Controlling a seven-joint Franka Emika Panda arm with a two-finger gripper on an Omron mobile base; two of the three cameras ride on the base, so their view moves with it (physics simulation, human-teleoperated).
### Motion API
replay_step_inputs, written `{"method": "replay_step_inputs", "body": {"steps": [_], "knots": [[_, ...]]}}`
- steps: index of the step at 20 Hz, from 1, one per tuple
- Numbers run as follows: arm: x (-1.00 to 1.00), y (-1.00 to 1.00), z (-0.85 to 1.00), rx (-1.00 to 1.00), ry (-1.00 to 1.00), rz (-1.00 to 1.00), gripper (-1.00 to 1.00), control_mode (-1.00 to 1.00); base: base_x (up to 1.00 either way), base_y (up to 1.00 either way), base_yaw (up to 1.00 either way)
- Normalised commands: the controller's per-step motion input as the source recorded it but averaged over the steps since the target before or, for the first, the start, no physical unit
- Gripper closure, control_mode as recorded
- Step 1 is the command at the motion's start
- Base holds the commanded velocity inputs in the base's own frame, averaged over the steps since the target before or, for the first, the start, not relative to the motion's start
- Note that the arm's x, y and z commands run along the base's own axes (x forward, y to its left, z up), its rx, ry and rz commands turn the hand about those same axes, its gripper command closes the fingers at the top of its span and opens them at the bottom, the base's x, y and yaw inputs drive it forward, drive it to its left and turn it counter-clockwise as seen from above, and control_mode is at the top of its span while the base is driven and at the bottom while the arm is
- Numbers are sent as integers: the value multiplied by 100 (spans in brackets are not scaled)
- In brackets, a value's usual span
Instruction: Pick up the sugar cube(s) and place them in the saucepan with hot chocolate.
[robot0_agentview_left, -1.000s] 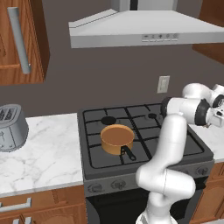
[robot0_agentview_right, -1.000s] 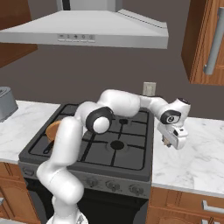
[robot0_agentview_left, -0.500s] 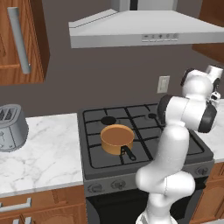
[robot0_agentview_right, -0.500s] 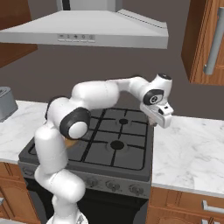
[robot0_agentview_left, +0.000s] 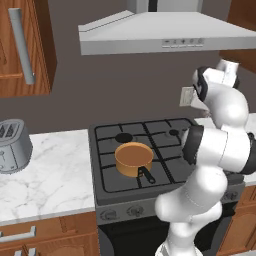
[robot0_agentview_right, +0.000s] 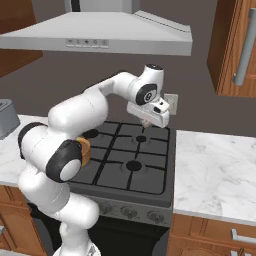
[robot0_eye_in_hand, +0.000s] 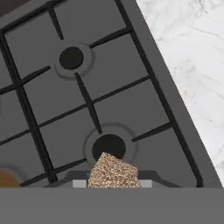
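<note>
On the stove (robot0_agentview_left: 165, 165), the saucepan with hot chocolate (robot0_agentview_left: 133, 159) sits on the front-left burner, handle pointing toward the front edge, just right of the marble worktop (robot0_agentview_left: 45, 172). Well to the right of the saucepan and above the stove's front-right burner, the claw (robot0_agentview_right: 146, 123) hangs closed on a brown, grainy sugar cube (robot0_eye_in_hand: 113, 172), pinched between its tips. The likely trouble: the carry crosses most of the stove, and a thin pinch on a crumbly cube could slip, dropping it through the grates. Releasing short of the saucepan's rim would do the same; clipping the handle might tip the hot chocolate.
</note>
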Motion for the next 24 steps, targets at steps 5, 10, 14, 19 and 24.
{"method": "replay_step_inputs", "body": {"steps": [5, 10, 14, 19, 24], "knots": [[-17, 100, 24, -4, -2, 34, 100, -100, 0, 0, 0], [-17, 100, 30, -6, -15, 29, 100, -100, 0, 0, 0], [-20, 100, -2, -11, -5, 26, 100, -100, 0, 0, 0], [-15, 100, -23, -18, 1, 24, 100, -100, 0, 0, 0], [0, 53, -49, -13, 9, 7, 100, -100, 0, 0, 0]]}}
